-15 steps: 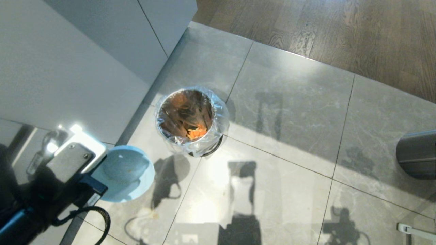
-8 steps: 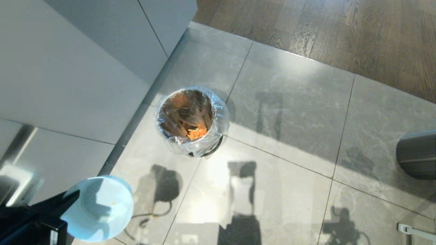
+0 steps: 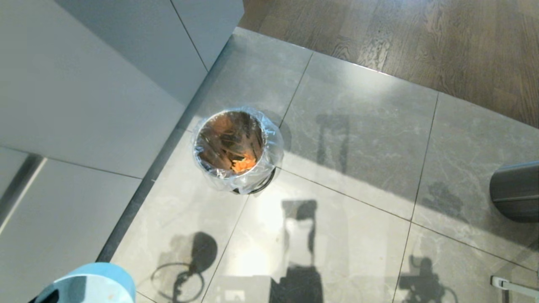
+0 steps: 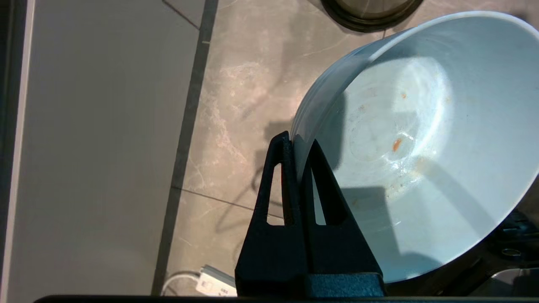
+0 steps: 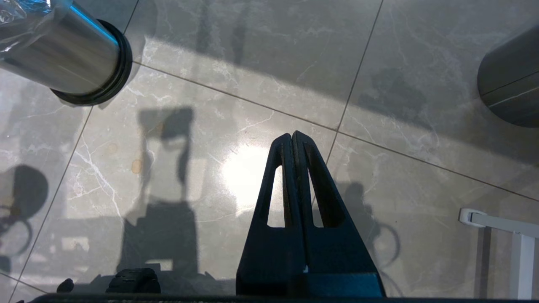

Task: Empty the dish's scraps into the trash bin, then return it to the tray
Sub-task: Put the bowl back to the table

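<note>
Two grippers here, only one with anything in it. The left gripper (image 4: 300,141) has its black fingers (image 4: 281,168) clamped tight on the rim of the dish (image 4: 425,139), one finger outside the wall and one inside. The little pale-blue bowl is tipped toward the wrist camera so you look straight into its white inside. It's pretty much empty, just a few orange specks and smears stuck near the bottom. From the head camera you only catch a slice of the dish (image 3: 90,284) poking in at the lower left corner, well apart from the trash bin (image 3: 236,149).

That bin stands on the grey floor tiles (image 3: 358,139) right by the corner of a pale cabinet (image 3: 84,84), its crinkly clear liner folded over the rim. Down inside you can see the scraps (image 3: 243,164), a small orange heap lying against the near wall of the bag.

The right gripper (image 5: 292,136) hangs over bare tile with its fingers pressed together, holding nothing. A second, dark steel bin (image 3: 516,189) sits off at the right edge, and wooden flooring (image 3: 421,33) starts beyond the tiles. No tray anywhere that I can see from here.
</note>
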You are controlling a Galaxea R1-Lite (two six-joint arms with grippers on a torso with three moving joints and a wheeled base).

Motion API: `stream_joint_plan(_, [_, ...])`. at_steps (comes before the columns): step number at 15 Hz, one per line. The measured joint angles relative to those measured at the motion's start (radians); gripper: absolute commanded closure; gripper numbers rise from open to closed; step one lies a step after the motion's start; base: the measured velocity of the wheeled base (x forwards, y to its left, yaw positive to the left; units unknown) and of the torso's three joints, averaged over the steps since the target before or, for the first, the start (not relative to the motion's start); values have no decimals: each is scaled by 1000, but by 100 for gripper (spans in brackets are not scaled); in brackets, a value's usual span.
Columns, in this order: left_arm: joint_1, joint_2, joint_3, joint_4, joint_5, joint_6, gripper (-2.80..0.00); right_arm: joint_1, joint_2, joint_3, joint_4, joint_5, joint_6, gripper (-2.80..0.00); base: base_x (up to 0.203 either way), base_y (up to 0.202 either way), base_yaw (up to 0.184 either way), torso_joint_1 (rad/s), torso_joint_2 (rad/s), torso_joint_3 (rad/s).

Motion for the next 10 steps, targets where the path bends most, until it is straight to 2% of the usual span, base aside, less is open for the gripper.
stream_joint_plan(3, [37,-160,15,137,-3,-29,0,0,0,0,0,0,0,0,0,0,0,0,0,0])
stream_joint_plan(6, [40,-242,17,151,-8,-32,0,0,0,0,0,0,0,0,0,0,0,0,0,0])
stream_joint_plan(10, [31,-355,18,192,-64,-71,0,0,0,0,0,1,1,0,0,0,0,0,0,0])
